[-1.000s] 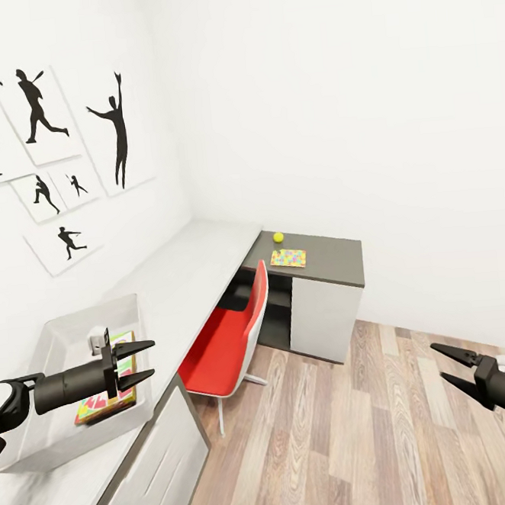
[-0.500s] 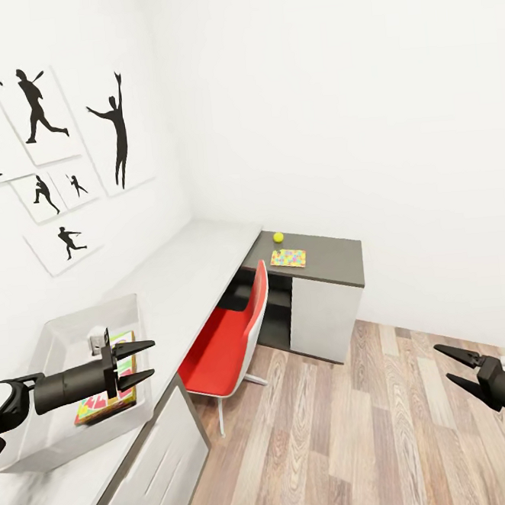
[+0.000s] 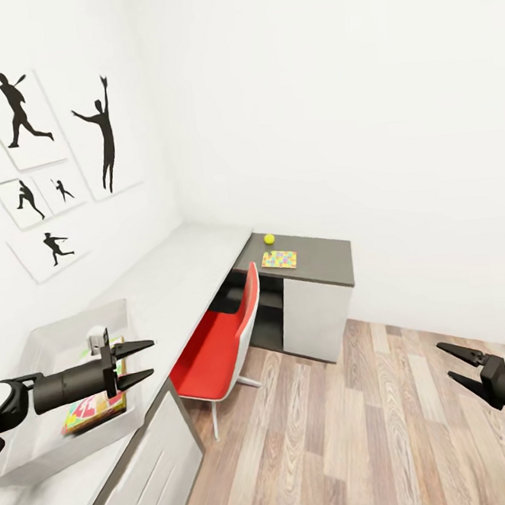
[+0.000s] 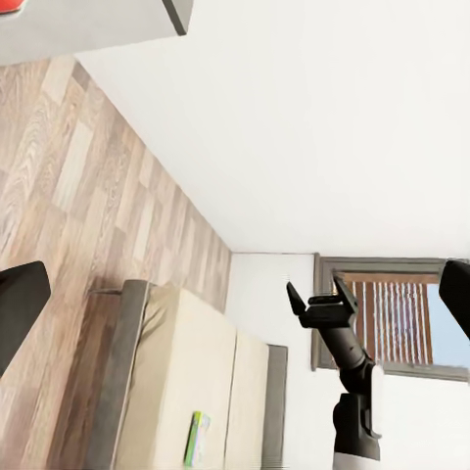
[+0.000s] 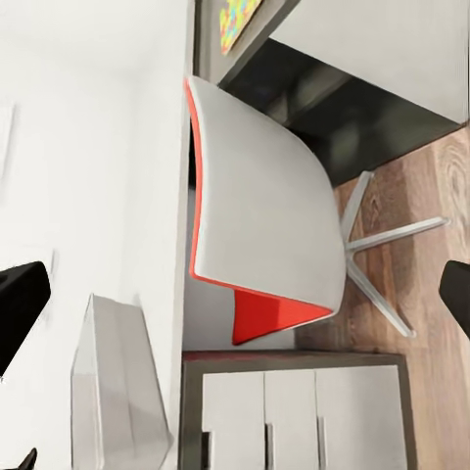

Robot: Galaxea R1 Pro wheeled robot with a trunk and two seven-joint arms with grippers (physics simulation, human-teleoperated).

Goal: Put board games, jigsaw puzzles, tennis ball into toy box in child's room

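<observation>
One long bench (image 3: pixel 184 262) runs from the lower left of the head view up to the centre, ending in a dark grey section. On that dark part, centre frame, lie a jigsaw puzzle (image 3: pixel 279 260) and, just beside it, the tennis ball (image 3: pixel 269 239). At lower left the toy box (image 3: pixel 43 355) holds what looks like a multicoloured board game (image 3: pixel 93 404). The left hand (image 3: pixel 143 360) hovers above the box, released and empty. The right hand (image 3: pixel 454 365), lower right over the wooden floor (image 3: pixel 360 434), is also spread apart. A red chair (image 3: pixel 222 347) sits at the bench. In the left wrist view, the bed (image 4: pixel 186 392) carries a small green-edged box (image 4: pixel 197 439).
</observation>
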